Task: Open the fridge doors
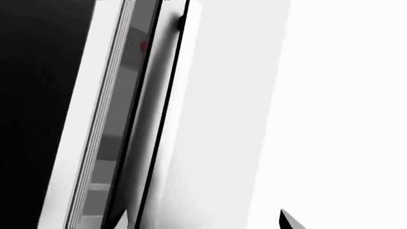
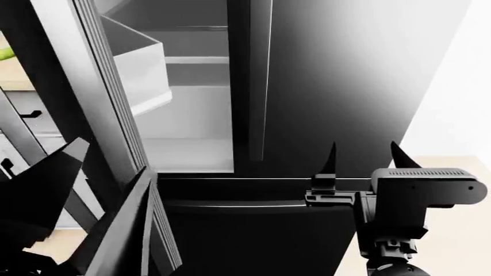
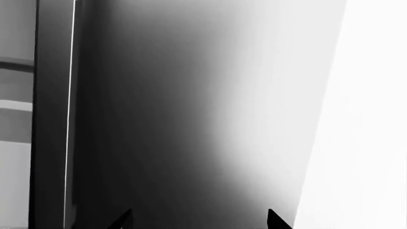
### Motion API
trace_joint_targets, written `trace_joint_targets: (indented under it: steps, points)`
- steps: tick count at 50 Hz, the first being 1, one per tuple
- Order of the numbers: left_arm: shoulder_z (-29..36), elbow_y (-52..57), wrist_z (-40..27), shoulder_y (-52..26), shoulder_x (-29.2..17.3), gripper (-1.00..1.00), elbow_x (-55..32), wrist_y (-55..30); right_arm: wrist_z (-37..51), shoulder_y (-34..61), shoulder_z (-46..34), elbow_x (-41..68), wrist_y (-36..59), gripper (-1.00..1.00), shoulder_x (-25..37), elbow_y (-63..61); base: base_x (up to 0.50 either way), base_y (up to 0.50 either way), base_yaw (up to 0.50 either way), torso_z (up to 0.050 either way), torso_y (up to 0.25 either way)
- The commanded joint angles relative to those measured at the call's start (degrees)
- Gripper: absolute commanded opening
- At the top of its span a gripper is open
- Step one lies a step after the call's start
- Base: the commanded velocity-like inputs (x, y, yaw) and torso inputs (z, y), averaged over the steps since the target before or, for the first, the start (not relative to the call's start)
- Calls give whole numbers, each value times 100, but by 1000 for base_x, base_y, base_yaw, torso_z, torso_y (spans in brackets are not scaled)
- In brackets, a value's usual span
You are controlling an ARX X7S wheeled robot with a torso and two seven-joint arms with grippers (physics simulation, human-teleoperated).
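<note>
Black drawer (image 2: 253,236) beneath fridge doors (image 2: 345,86)

My left wrist camera: open fridge door (image 1: 83,119) seen edge-on, white liner with ribbed seal, grey shelves in gap. Small red spot (image 1: 142,46) inside. My fingertip (image 1: 289,220), dark, at frame edge against white surface.

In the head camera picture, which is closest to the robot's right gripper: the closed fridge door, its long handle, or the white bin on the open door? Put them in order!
From the right gripper:
1. Closed right fridge door, straight ahead of the fingertips.
2. Long vertical handle, along that door's inner edge, toward the left arm's side.
3. White bin on the open left door, farthest across.
</note>
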Motion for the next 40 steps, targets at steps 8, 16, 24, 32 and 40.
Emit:
trace_joint_targets:
  steps: [8,16,24,32,40]
  points:
    - [1134,63,2,24,1042,100,796,-910,-151,-59,166,-72,-58,100,-67,93,0,0,0,0,0]
    - [1572,63,2,-181,1245,100,1082,-868,-135,-93,179,-59,-135,100,-52,178,0,0,0,0,0]
    - [2218,63,3,-420,1246,100,1776,-467,-122,-118,193,-37,-146,100,-28,225,0,0,0,0,0]
    - [1374,63,648,336,1246,100,1880,-1050,-114,-147,171,-30,-290,100,-37,427,0,0,0,0,0]
    - [475,63,980,918,1246,100,1376,-1385,-111,-156,146,-11,-386,100,-44,582,0,0,0,0,0]
